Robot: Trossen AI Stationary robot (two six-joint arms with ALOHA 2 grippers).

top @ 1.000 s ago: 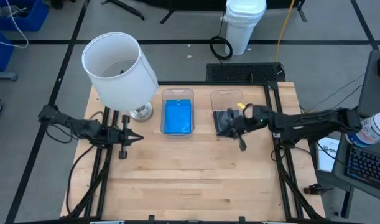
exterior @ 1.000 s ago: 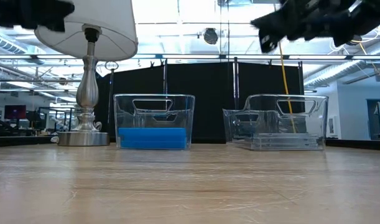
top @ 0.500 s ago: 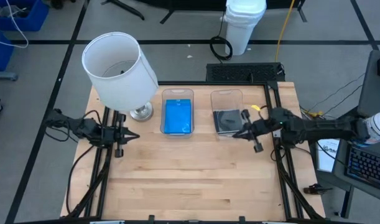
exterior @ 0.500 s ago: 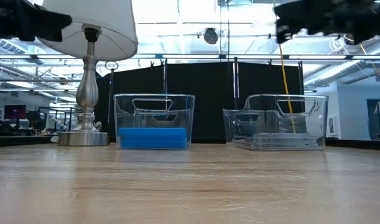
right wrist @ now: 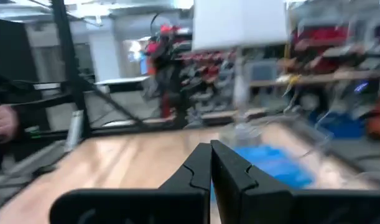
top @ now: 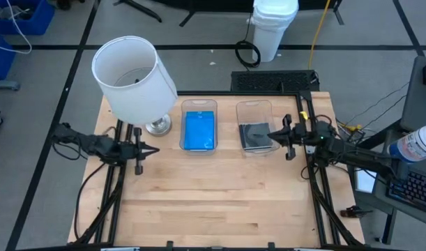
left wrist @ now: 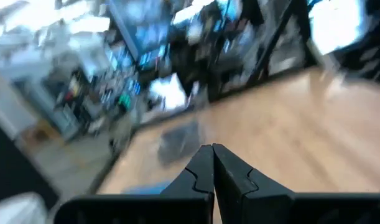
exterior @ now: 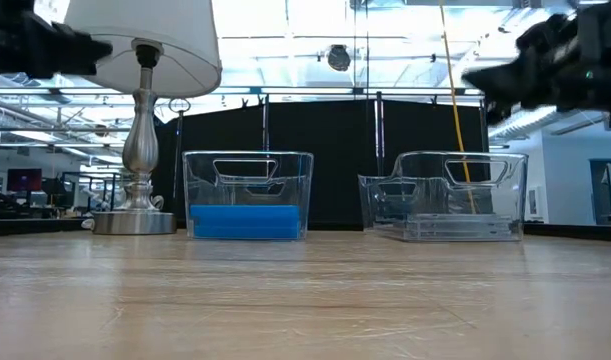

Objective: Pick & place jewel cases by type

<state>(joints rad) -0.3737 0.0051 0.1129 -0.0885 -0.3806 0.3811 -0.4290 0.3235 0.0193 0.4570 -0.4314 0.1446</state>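
Observation:
Bright blue jewel cases [top: 199, 131] lie stacked in the left clear bin [top: 199, 106]; the low view shows the blue cases [exterior: 247, 221] on that bin's floor. Clear cases with dark grey insides [top: 253, 136] lie in the right clear bin [top: 254, 108], and they also show as clear cases [exterior: 455, 229] in the low view. My left gripper [top: 154, 150] hovers shut at the table's left side, near the lamp base; its shut left gripper [left wrist: 213, 155] shows at the bottom of the wrist view. My right gripper [top: 272, 134] is shut and hovers at the right bin's right edge; the right gripper [right wrist: 210, 152] holds nothing.
A lamp with a white shade [top: 134, 78] stands on its metal base [top: 157, 127] at the table's far left, beside the blue bin. A keyboard [top: 272, 80] lies past the far edge. Metal frame rails [top: 312, 174] run along the table's right side.
My right gripper has drawn back from above the right bin toward the table's right edge, and has turned level, pointing toward the table's left. The cases in both bins have stayed where they were.

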